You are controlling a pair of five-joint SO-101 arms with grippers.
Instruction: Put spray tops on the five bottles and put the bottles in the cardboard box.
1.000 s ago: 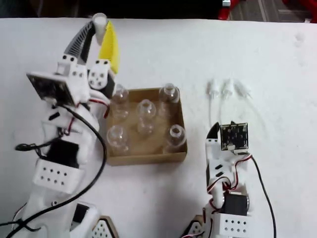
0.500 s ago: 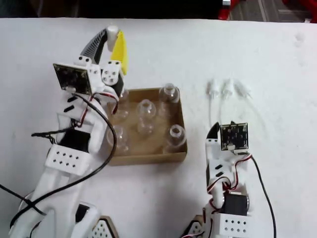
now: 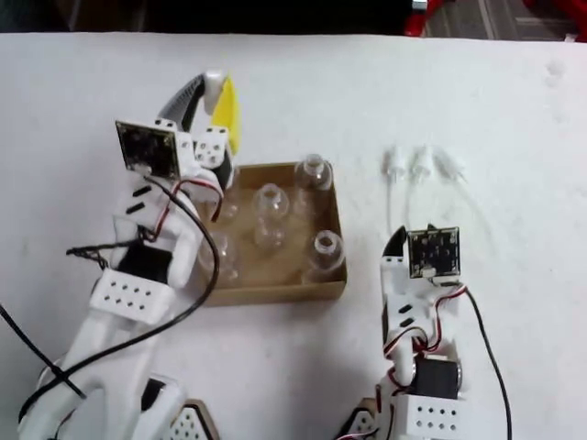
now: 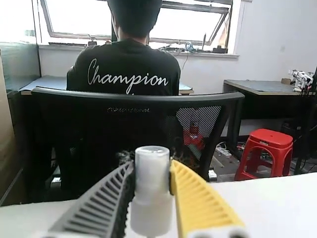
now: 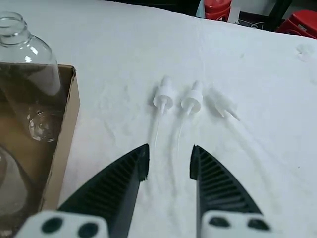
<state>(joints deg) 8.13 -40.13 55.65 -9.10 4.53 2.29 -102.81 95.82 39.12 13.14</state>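
Standing in the cardboard box (image 3: 275, 291), five clear bottles (image 3: 269, 206) sit on the white table (image 3: 514, 110). The left jaws, raised beyond the box's far corner, clamp a white spray top (image 4: 151, 188); the right jaws hang apart near three more spray tops (image 3: 421, 165).

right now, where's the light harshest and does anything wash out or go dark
Left wrist view: bright windows backlight it, so the chair goes dark, though the spray top in the left gripper reads clearly. High view: the loose spray tops nearly wash into the white table. Right wrist view: evenly lit.
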